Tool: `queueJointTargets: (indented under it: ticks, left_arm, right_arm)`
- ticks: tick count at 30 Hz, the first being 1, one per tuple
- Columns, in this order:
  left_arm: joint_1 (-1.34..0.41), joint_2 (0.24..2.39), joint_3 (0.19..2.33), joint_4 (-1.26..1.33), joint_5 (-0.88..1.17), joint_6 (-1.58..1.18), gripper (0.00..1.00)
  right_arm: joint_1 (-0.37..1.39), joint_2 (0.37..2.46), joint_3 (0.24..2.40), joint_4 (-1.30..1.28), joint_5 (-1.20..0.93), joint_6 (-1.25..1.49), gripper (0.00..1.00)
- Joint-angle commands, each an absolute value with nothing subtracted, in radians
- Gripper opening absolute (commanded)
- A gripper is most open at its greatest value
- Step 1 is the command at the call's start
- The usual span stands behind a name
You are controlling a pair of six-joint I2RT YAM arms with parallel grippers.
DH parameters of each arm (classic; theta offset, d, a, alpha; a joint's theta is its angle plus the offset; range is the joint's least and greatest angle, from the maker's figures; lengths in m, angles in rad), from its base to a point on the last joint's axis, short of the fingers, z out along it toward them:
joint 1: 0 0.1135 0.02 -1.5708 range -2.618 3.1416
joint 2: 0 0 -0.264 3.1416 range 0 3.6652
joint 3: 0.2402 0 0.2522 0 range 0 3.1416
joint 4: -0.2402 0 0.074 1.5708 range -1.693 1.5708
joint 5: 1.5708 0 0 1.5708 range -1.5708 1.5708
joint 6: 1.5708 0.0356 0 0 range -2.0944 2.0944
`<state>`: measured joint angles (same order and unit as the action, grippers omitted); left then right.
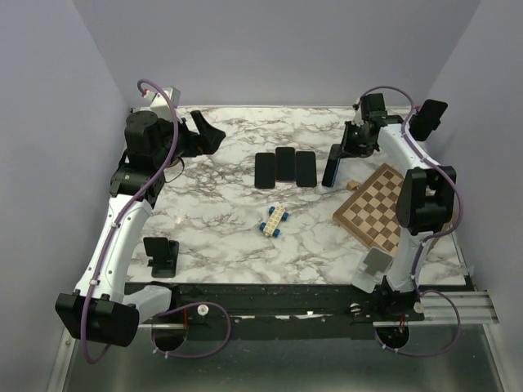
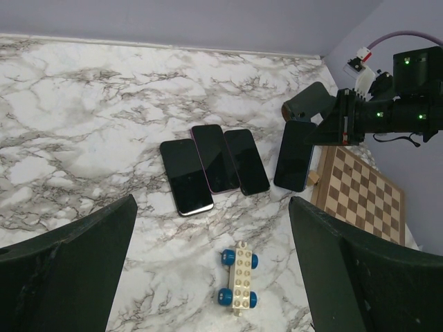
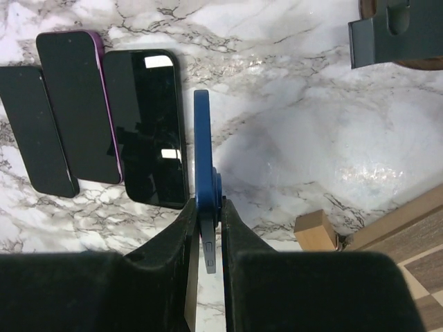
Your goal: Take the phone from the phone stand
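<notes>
Now the marble table [image 1: 229, 229] carries a chessboard [image 1: 372, 208] at its right side. The right gripper [image 3: 208, 214] is closed on the blue phone [image 3: 201, 152], which stands on edge with one end between the fingers and the rest reaching out past them. The phone is just right of a row of three phones [image 1: 284, 167] lying flat and well apart from the stand [image 3: 394, 31], while the left gripper [image 2: 211, 228] hangs wide open with nothing in it, and a toy car [image 1: 275, 220] and a small wooden block [image 3: 315, 230] lie nearby.
</notes>
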<state>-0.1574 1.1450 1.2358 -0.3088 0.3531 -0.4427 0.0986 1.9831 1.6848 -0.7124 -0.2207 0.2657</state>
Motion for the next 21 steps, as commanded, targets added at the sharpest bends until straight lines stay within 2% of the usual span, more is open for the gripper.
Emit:
queueJointTargets:
  ticks: [1, 13, 21]
  left_arm:
    - [-0.16, 1.147, 1.257, -0.298, 0.374, -0.443, 0.99]
    - [-0.161, 1.158, 1.26, -0.299, 0.379, -0.445, 0.99]
    - [-0.16, 1.159, 1.259, -0.3, 0.382, -0.446, 0.99]
  right_arm:
    - [0.097, 2.031, 1.726, -0.764, -0.182, 0.25, 0.01]
    - [0.108, 2.11, 1.737, -0.715, -0.183, 0.254, 0.01]
    - [0.11, 2.126, 1.687, -0.595, -0.215, 0.295, 0.01]
